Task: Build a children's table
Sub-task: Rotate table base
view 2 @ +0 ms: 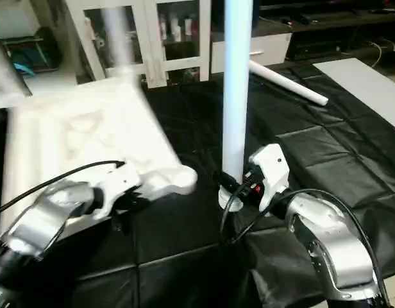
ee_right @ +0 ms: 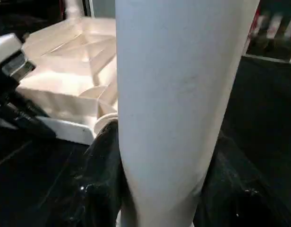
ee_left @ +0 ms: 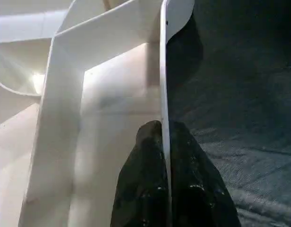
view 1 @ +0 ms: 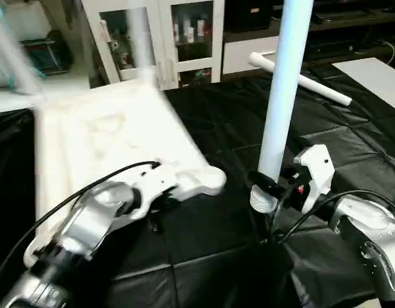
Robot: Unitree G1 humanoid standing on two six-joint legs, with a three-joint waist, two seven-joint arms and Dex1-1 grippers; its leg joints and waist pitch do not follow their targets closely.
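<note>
Tabletop (view 1: 114,141) first: in the left eye view it lies ribbed underside up on the black-covered work table (view 1: 351,167), toward that table's left edge, one round corner socket (view 1: 210,181) jutting toward the middle. The left gripper (view 1: 160,200) sits at its near rim beside that socket, probably to steady the slab while a leg goes in. To the right, the right gripper (view 1: 269,187) holds an upright leg (view 1: 284,96) low down, just above its ridged end, which leaves that end free to enter a socket. A spare leg (view 1: 300,80) lies near the work table's far edge.

The right eye view shows the same arrangement, the held leg's foot standing apart from the socket, so the insertion looks not yet made.

In the left wrist view both black fingers (ee_left: 143,184) are pressed together on the tabletop's thin side wall, one on each face.

In the right wrist view the leg stands between the dark fingers (ee_right: 100,182), clamped around its lower part, with the tabletop's ribbed cells beyond.
</note>
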